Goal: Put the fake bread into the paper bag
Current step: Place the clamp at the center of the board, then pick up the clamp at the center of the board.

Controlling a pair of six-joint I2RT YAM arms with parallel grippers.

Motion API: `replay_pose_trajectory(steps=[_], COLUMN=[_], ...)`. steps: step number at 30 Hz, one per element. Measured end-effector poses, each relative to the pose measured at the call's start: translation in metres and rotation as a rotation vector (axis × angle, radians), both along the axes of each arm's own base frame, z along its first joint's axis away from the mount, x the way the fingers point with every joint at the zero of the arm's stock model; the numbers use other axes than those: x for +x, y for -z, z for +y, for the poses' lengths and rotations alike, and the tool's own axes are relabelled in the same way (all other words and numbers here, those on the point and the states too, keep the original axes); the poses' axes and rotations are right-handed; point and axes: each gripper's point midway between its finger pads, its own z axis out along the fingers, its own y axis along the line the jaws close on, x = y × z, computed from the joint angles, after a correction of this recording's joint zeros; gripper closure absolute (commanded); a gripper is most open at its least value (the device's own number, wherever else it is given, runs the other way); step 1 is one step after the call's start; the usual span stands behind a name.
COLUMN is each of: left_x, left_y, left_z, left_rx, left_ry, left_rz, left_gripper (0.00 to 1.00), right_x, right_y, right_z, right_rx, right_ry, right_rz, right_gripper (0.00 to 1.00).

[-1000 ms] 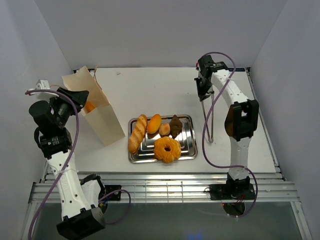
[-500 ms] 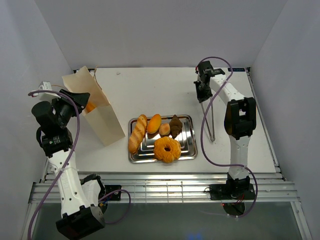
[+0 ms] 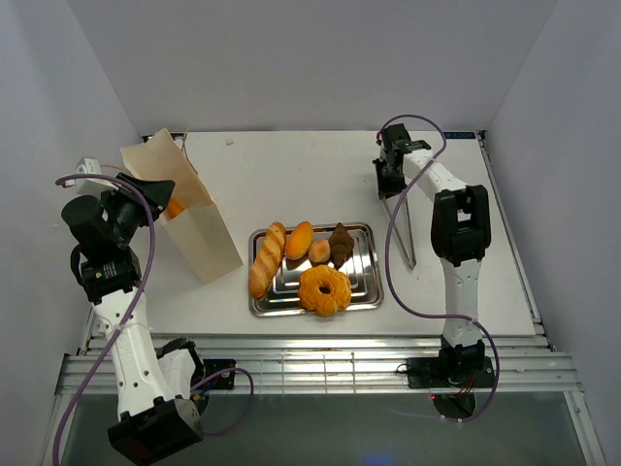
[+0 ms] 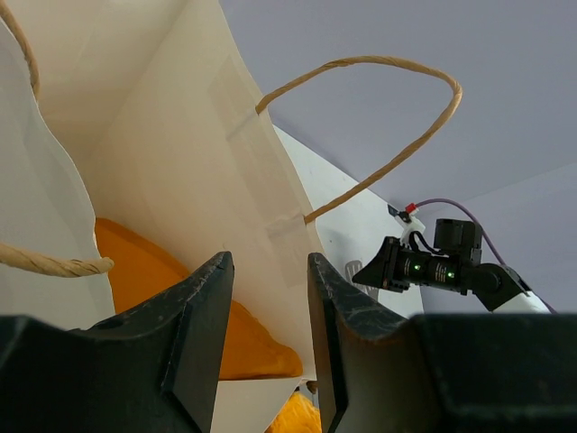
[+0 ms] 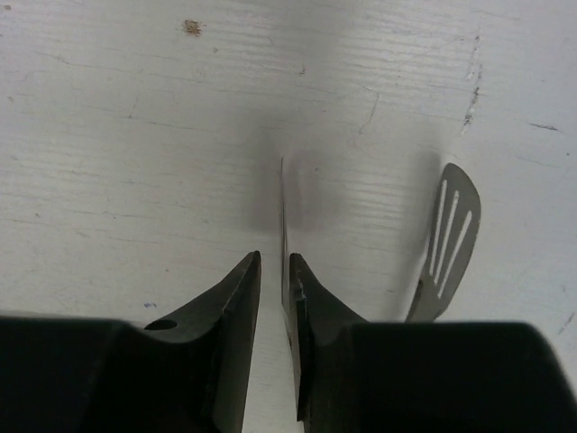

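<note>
The paper bag (image 3: 199, 228) leans at the table's left with its mouth toward my left gripper (image 3: 146, 189). That gripper (image 4: 269, 262) is open and straddles the bag's side wall (image 4: 207, 153). An orange loaf (image 4: 162, 289) of fake bread lies inside. A baguette (image 3: 266, 259), an oval roll (image 3: 300, 239), a small roll (image 3: 319, 251), a dark pastry (image 3: 341, 244) and a doughnut (image 3: 324, 289) rest on the steel tray (image 3: 367, 282). My right gripper (image 3: 391, 184) stands at the far right over the metal tongs (image 3: 404, 238). Its jaws (image 5: 275, 260) are narrowly parted around one tong arm (image 5: 282, 207).
The tongs' other arm ends in a slotted tip (image 5: 451, 225) lying on the white table to the right of my right fingers. A brown cord handle (image 4: 379, 108) arches over the bag's rim. Grey walls enclose the table on three sides.
My right gripper has moved down and slightly left, and its jaws have parted from the tong arm. The tongs now slant on the table. The left arm and bag have not moved.
</note>
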Motion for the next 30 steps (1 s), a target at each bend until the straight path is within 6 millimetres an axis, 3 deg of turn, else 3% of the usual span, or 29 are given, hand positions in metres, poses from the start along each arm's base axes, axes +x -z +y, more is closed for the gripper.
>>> replay_pose_trajectory(steps=[6,10,12,14,17,21,23,26,30], left_x=[0.000,0.000,0.000,-0.001,-0.001,-0.003,-0.004,-0.005,-0.005], left_y=[0.001,0.001,0.001,0.001,0.000,-0.002,-0.003,-0.004,-0.005], left_z=[0.000,0.000,0.000,0.000,-0.001,-0.003,-0.004,-0.005,-0.006], left_rx=[0.000,0.002,0.002,0.002,0.002,0.003,0.004,0.005,-0.003], left_ry=[0.000,0.001,0.001,0.002,0.007,0.012,0.015,0.017,0.020], left_rz=[0.005,0.004,0.004,0.003,0.001,-0.006,-0.011,-0.015,-0.016], left_gripper=[0.51,0.50,0.48,0.45,0.43,0.42,0.42,0.42,0.42], right_x=[-0.001,0.001,-0.006,-0.017,-0.025,-0.035,-0.045,-0.061,-0.085], right_y=[0.016,0.014,0.010,0.000,-0.030,-0.081,-0.093,-0.086,-0.044], right_z=[0.001,0.003,0.001,-0.001,-0.003,-0.008,-0.013,-0.018,-0.024], right_rx=[0.002,0.014,0.020,0.025,0.045,0.077,0.079,0.078,0.060], right_ry=[-0.003,-0.001,0.000,-0.002,0.000,0.018,0.025,0.029,0.033], right_rz=[0.028,-0.002,-0.017,-0.028,-0.090,-0.228,-0.272,-0.276,-0.202], right_gripper=[0.67,0.49,0.44,0.42,0.36,0.07,0.10,0.10,0.10])
